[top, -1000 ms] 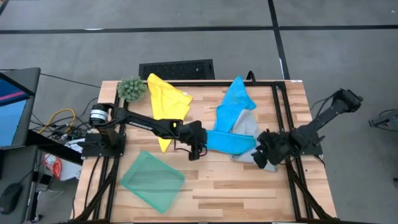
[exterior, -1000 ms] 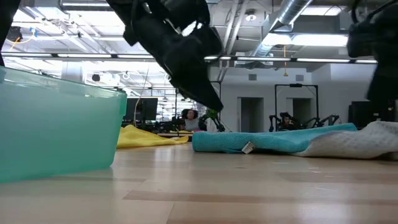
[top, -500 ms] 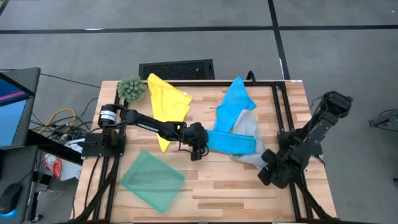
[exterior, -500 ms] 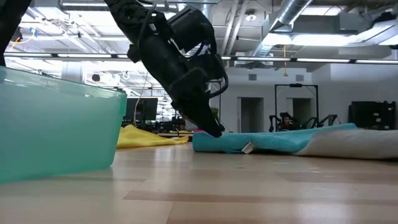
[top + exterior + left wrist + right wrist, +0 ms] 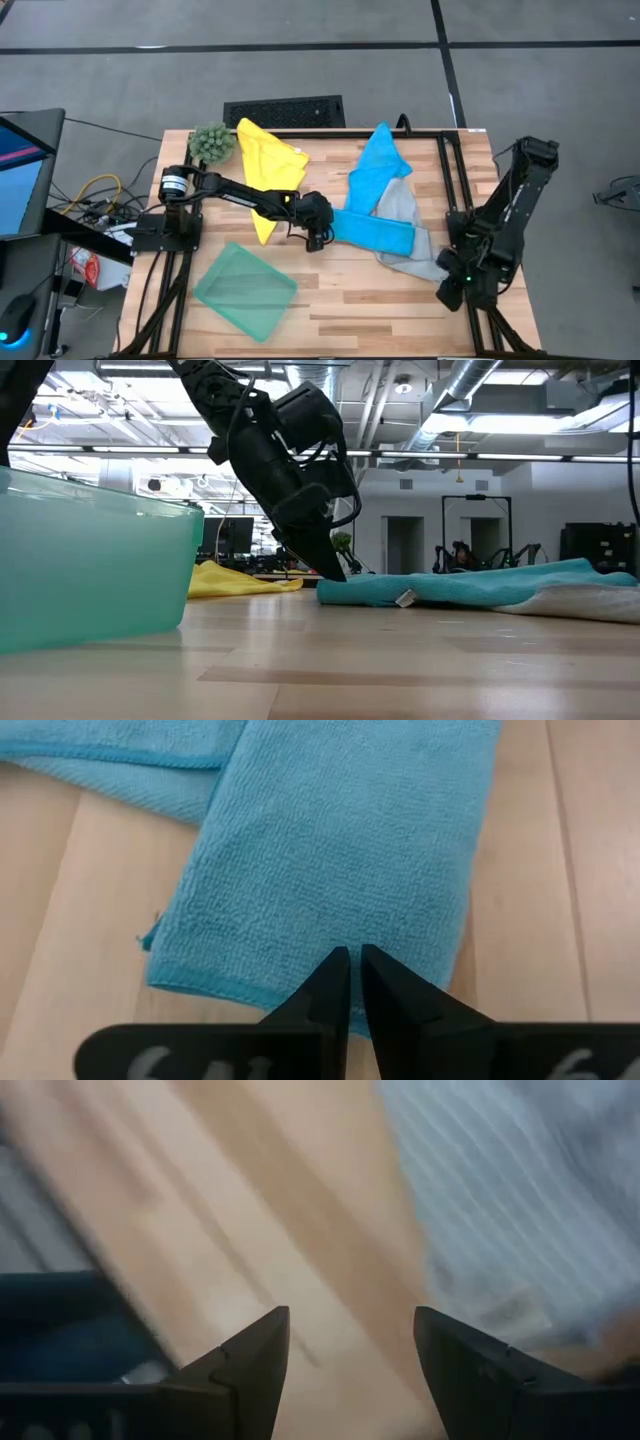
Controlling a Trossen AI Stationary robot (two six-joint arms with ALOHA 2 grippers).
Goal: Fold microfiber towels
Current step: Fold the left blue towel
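Four towels are lying on the bench (image 5: 380,300): one yellow towel (image 5: 266,165), one grey towel (image 5: 408,235) and two blue, the folded blue towel (image 5: 375,229) stretching crosswise, its left end just below the closed left claw (image 5: 318,238), while the right claw (image 5: 350,1370) is gaping empty.

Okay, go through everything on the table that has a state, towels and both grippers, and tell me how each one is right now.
Left gripper: shut, empty, just over the end of the folded blue towel.
Right gripper: open, empty, at the table's right edge.
Second blue towel: crumpled, unfolded.
Grey towel: rumpled, partly under the folded blue one.
Yellow towel: loosely bunched.
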